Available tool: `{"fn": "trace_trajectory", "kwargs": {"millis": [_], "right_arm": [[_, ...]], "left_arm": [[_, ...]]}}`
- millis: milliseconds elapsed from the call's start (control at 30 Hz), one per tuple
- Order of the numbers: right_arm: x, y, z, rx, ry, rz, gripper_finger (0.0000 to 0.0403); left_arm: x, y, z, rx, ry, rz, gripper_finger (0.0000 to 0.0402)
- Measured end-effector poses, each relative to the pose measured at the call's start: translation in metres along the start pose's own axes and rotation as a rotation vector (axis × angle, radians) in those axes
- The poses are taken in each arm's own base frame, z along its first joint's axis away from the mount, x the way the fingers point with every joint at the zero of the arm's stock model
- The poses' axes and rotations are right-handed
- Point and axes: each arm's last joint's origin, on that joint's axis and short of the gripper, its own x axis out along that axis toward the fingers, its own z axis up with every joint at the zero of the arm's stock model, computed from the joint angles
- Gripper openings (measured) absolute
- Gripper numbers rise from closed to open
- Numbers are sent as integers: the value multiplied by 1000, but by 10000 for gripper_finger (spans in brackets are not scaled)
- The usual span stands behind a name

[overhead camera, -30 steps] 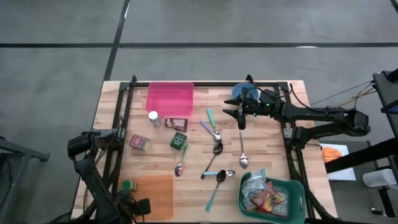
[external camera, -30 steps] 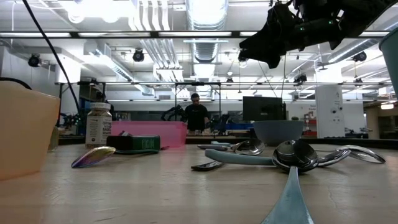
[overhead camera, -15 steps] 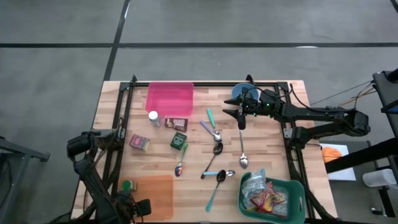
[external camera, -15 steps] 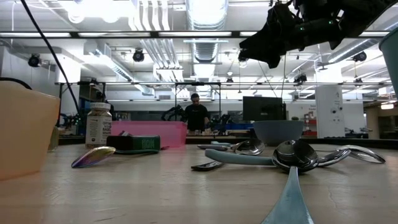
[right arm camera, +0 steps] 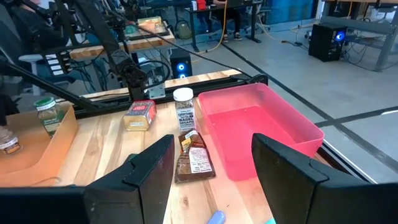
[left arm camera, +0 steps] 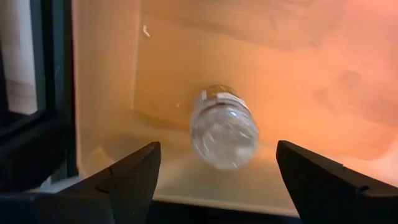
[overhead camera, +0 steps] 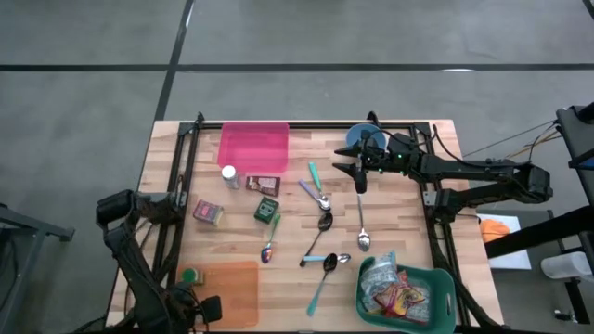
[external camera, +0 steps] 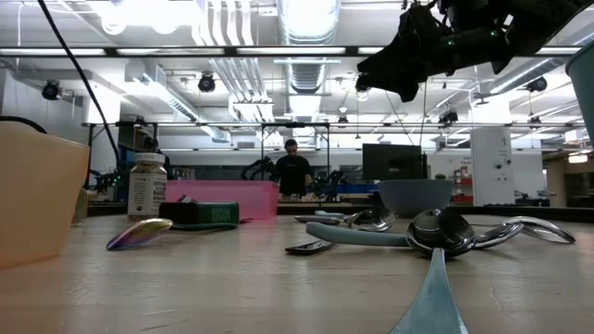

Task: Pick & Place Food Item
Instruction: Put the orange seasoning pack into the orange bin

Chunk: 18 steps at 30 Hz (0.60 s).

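Nothing legible for certain. Dark print on the white label of the small jar (right arm camera: 184,112), too small to read. Printed wrapper on the brown packet (right arm camera: 193,160), wording likewise unreadable.

High: overhead, straight down, far | Low: bench-level, facing room | Wrists: close, left facing down, right forward | Shared: shallow pink plastic tray (overhead camera: 253,147) in high, low, right wrist.

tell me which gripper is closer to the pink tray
Right. The right gripper hovers just beside the pink tray, over the spoons. The left gripper is down at the orange bin on the table's opposite end.
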Motion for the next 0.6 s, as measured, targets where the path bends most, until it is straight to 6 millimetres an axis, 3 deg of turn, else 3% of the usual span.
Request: {"fn": "trace_trajectory", "kwargs": {"millis": [267,433,600], "right_arm": [[0,0,0,0,0,0,211],[0,0,0,0,0,0,211],[0,0,0,0,0,0,211]], "left_arm": [[-36,-14,19,17,47,-40,323],[-59,-41,36,115,30,-12,323],[-88,-70,65,221,-57,53,323]]}}
